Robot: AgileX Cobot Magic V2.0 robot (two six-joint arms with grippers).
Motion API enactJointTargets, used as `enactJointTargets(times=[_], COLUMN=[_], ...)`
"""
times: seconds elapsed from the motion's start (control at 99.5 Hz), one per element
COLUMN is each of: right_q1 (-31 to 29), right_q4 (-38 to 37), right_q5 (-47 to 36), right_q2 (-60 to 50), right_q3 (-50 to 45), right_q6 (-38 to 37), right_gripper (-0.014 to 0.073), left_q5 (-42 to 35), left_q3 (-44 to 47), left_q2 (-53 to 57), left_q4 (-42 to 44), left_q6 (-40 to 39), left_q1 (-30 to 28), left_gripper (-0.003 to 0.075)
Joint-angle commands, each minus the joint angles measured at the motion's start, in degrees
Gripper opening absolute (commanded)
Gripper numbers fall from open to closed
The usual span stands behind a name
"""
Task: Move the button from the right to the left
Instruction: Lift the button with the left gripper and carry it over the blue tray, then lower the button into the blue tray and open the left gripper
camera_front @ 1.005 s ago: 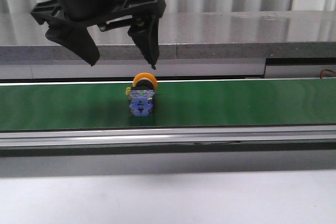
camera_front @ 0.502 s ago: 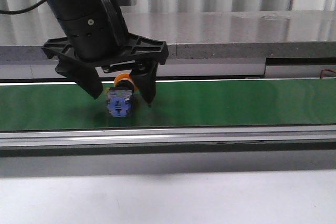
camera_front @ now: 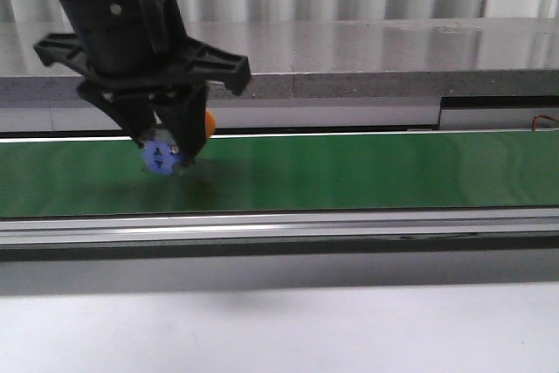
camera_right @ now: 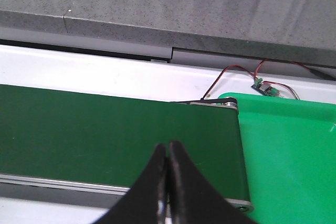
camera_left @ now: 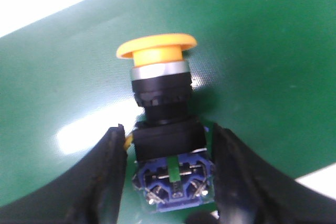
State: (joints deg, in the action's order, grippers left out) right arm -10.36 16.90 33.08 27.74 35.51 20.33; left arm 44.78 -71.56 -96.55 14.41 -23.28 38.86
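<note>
While my left gripper (camera_front: 170,150) hangs low over the green belt (camera_front: 367,172), its two black fingers (camera_left: 105,182) are clamped on the button (camera_left: 163,124), one on each side of the blue-grey contact block. From my left wrist I see the button lengthwise: the round orange-yellow cap points away from my palm, then a silvery ring, then the black collar, and the square block with its metal terminals sits nearest me, wedged between the finger pads. In the front view the block faces the camera as a small blue shape (camera_front: 163,157) just under my fingertips, and a sliver of the orange cap peeks out behind the right-hand finger. A faint shadow lies on the belt beneath it; I cannot tell whether the button touches the belt or hangs just clear of it. It sits toward the left part of the belt. My right gripper (camera_right: 168,174) is closed on nothing, its two fingers pressed together, above the end of the belt near a bright green tray (camera_right: 294,150) and a small circuit board (camera_right: 266,87) with red wires.
</note>
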Motion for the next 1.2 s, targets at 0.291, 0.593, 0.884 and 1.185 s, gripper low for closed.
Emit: enactJointTargets(times=[0.291,0.593,0.884,1.185], right_q1=[0.12,0.12,0.12,0.12], right_q4=[0.13,0.13,0.13,0.13], right_q5=[-3.77,-3.73,-3.73,-3.73], right_q2=[0.0,0.0,0.0,0.0], right_q3=[1.59,1.59,1.59,1.59], right_q6=[0.4,0.4,0.4,0.4], right_gripper=[-0.0068,-0.0068,-0.0068,-0.0068], left_q5=[3.05,2.48,-5.35,-10.37], left_q3=[6.11,10.97,10.97,10.97], left_q2=[21.56,28.95,23.53,11.68], left_q4=[1.42,-2.08,-19.69,-31.5], left_q6=[12.11,25.93,44.62,58.93], left_q1=[-16.3,-42.13,-61.6,-66.96], left_gripper=[-0.002,-0.002,-0.002,-0.002])
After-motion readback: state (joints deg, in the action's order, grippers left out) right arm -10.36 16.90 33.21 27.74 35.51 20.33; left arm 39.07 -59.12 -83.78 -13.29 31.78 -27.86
